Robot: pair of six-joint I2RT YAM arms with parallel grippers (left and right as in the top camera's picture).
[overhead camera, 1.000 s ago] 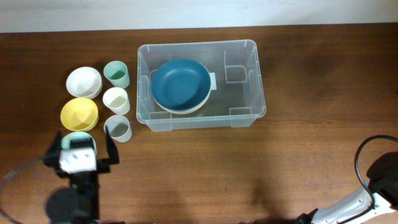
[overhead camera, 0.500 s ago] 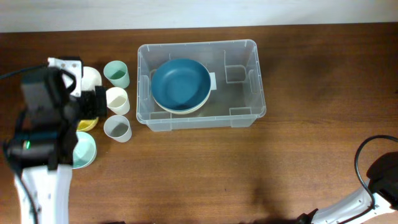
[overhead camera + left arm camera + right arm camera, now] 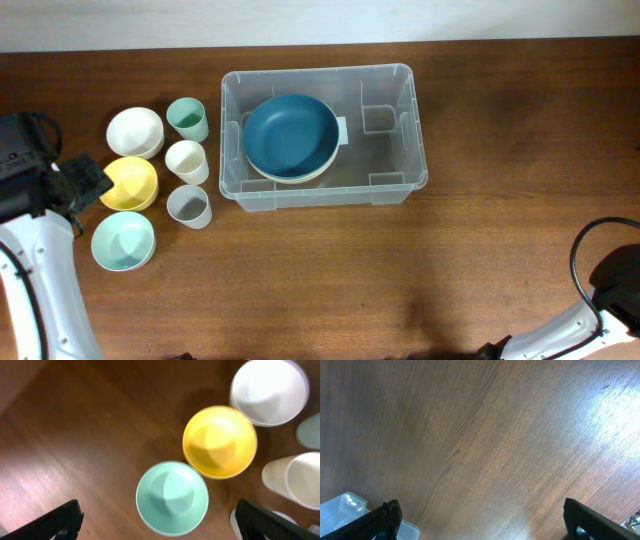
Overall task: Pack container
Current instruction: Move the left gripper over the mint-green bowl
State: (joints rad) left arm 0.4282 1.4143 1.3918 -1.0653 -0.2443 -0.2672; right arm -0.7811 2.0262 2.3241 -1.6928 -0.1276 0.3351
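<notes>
The container (image 3: 396, 188) is seen from overhead standing upright on the wooden worktop (image 3: 330, 280), slightly toward 12 o'clock from the middle. At its 9 o'clock end a blue bowl (image 3: 291, 133) is nested in a cream bowl (image 3: 290, 180), of which only the rim is shown.

At 9 o'clock of the container, near it but apart, three cups are set in a column. A green cup (image 3: 187, 119) is placed at 12 o'clock, a cream cup (image 3: 187, 161) in the middle and a grey cup (image 3: 189, 206) at 6 o'clock. Further toward 9 o'clock three bowls are lined up the same way: a white bowl (image 3: 135, 131), a yellow bowl (image 3: 128, 183) and a mint bowl (image 3: 123, 240).

The left hand (image 3: 157, 510) is held above these bowls with its fingers (image 3: 60, 520) spread wide and nothing gripped. The mint bowl is framed between them in the wrist view. That view is blurred, but the hand is well above the bowl.

The right hand (image 3: 480, 520) is likewise spread wide and empty over bare worktop. A corner of the container is caught at 8 o'clock in its wrist view.
</notes>
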